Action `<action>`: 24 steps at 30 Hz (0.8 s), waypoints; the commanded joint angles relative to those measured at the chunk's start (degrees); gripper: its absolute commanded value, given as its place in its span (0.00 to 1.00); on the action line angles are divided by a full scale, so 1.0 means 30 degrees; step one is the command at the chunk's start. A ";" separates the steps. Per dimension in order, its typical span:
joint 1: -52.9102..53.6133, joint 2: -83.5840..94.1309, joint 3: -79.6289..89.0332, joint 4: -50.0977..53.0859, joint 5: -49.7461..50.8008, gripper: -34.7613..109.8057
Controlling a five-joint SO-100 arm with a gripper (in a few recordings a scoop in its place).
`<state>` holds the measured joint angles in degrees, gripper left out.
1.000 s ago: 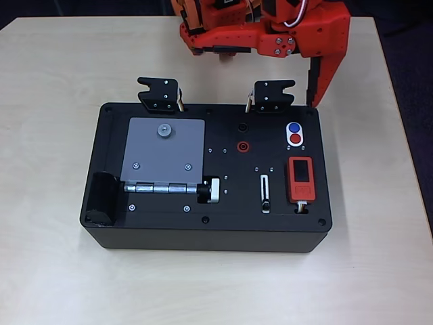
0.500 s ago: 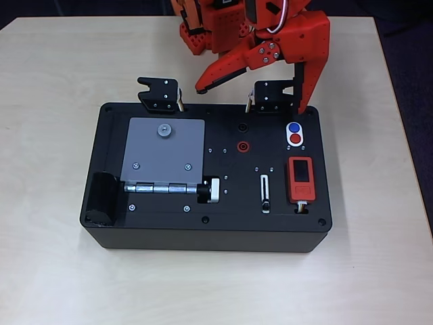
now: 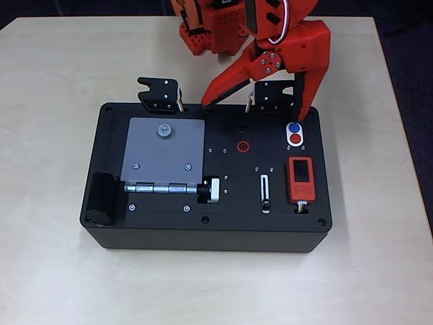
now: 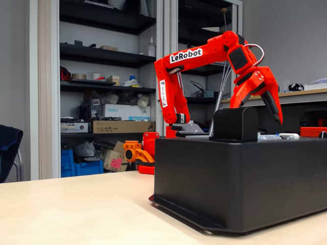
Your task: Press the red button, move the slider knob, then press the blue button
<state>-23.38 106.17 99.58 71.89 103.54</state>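
Lowered since before toward the red button [image 3: 295,139], gripper [image 3: 254,112] spread wide, right fingertip [image 3: 298,118] just behind blue button [image 3: 293,128].

Black box [image 4: 240,178] is seen low on the tabletop. Red arm [image 4: 176,76], lettered LeRobot, is arched above the box; gripper [image 4: 263,102] is held over its top, fingers parted. Shelving is seen behind the box.
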 commanded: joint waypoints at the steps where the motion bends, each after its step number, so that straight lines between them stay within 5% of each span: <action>1: -0.0234 0.0059 -0.0879 0.0322 0.0586 0.76; 10: -0.0703 -0.0967 -0.1348 -0.0205 0.1553 0.90; 24: -0.0820 -0.0762 -0.0732 -0.0059 0.2139 0.91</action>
<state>-25.22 103.01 97.47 71.02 108.72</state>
